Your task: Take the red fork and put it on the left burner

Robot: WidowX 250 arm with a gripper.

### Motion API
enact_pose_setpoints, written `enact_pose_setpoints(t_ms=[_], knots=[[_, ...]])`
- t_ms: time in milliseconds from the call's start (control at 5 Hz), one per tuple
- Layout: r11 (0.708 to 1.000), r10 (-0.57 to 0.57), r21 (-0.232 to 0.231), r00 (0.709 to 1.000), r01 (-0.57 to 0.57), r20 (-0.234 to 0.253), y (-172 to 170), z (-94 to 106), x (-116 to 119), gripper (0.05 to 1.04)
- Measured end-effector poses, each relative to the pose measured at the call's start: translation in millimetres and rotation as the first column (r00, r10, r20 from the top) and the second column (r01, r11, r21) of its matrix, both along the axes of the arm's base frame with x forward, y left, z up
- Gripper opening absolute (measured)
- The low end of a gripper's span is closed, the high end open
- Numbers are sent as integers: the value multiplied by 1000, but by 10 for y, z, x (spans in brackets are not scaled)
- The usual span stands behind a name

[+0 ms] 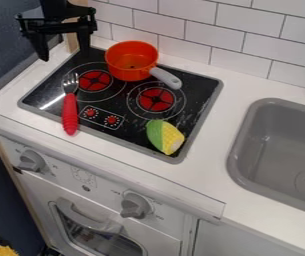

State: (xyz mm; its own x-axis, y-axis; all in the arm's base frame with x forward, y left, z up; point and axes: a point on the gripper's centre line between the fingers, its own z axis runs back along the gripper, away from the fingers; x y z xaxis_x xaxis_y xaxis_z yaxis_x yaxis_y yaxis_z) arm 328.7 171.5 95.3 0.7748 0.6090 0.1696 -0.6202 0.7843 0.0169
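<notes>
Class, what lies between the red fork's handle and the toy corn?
The camera view shows two red dials between the red fork and the toy corn.

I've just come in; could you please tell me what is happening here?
The robot's open pincer hangs by the cooktop's back left corner, holding nothing. The red fork lies with its tines beside the left burner's red centre and its handle crossing the cooktop's front edge. An orange pan and toy corn are also on the cooktop.
</notes>
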Motion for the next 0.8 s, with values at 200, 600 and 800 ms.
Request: enact_pose_setpoints(t_ms=[200, 600, 800], knots=[[1000, -4, -19, 999, 3, -33, -22, -131, -22, 1001], [993, -88, -84, 992, 81, -94, -167, -369, -205, 1001], [993, -100, -70, 985, 91, -138, -170, -471, -323, 1001]])
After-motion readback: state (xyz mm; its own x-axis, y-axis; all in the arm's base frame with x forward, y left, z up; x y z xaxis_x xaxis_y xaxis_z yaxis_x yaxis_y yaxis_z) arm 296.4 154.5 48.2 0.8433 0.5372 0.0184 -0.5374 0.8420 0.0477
